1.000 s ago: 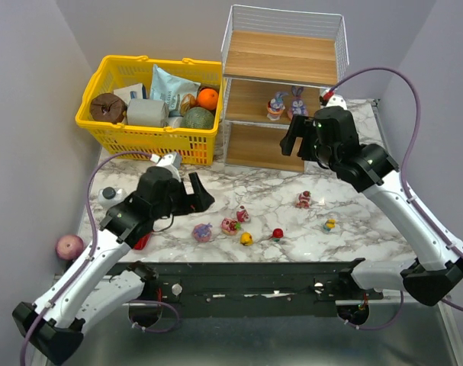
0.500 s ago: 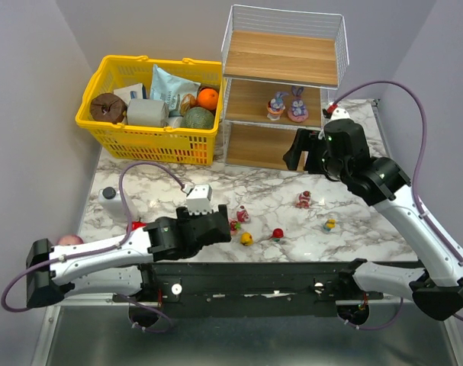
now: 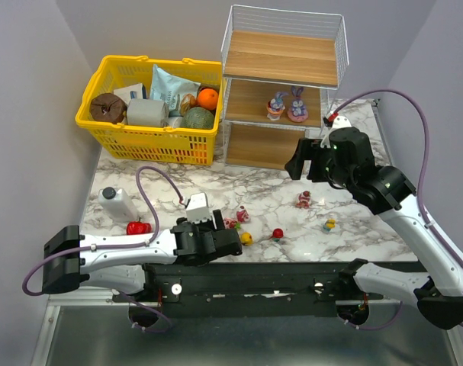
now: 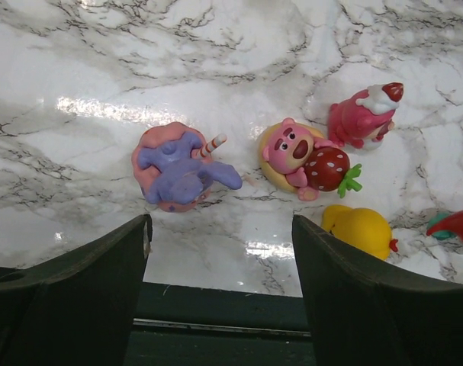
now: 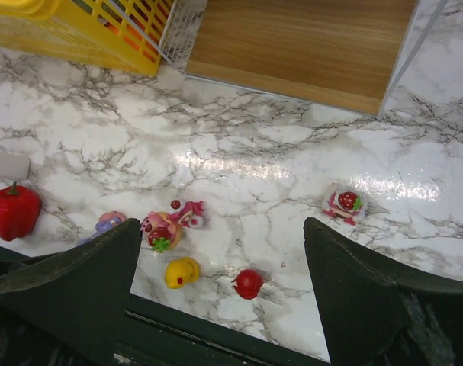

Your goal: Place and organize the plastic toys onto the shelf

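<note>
The shelf (image 3: 284,58) stands at the back, with two purple-pink bunny toys (image 3: 286,105) on its middle board. Several toys lie near the table's front: a purple bunny (image 4: 178,168), a pink bear with a strawberry (image 4: 300,156), a pink-red figure (image 4: 361,118), a yellow one (image 4: 357,229) and a red one (image 3: 277,233). A strawberry figure (image 3: 303,200) and a small doll (image 3: 329,226) lie further right. My left gripper (image 3: 229,244) is open and empty, low over the front edge just short of the bunny. My right gripper (image 3: 301,162) is open and empty in front of the shelf's bottom board (image 5: 300,38).
A yellow basket (image 3: 109,133) full of groceries stands left of the shelf. A red bell pepper (image 3: 138,227) and a white bottle (image 3: 117,202) lie at the left beside my left arm. The table's dark front rail (image 4: 216,313) runs under my left gripper.
My left arm has swung down and right, bringing its gripper low over the front-edge toys and covering the purple bunny from above. My right gripper has drawn back from the shelf's middle board.
</note>
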Controlling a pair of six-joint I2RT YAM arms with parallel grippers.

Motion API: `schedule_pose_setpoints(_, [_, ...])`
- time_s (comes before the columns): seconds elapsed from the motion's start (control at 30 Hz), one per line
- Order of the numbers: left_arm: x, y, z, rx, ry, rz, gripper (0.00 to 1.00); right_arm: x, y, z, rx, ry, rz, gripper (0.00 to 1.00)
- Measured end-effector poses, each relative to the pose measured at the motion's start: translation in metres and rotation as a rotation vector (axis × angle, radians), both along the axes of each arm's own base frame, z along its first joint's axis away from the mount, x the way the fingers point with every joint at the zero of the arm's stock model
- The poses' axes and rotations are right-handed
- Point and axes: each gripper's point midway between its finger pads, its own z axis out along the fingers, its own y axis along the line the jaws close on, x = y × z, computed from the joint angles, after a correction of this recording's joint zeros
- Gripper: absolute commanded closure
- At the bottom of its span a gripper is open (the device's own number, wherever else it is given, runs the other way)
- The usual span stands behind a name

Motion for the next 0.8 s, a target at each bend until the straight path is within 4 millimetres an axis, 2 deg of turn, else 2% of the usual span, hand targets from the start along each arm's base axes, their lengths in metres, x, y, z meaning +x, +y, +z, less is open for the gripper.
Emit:
schedule_pose_setpoints(0.3, [0.000, 0.014, -0.023, 0.006, -0.012, 0.042, 0.24, -0.001, -0.001, -0.002, -0.006, 0.004, 0.001, 0.06])
schedule_pose_setpoints(0.8, [0.025, 0.014, -0.040, 0.007, -0.037, 0.091, 0.39, -0.006, -0.006, -0.009, -0.032, 0.034, -0.004, 0.07])
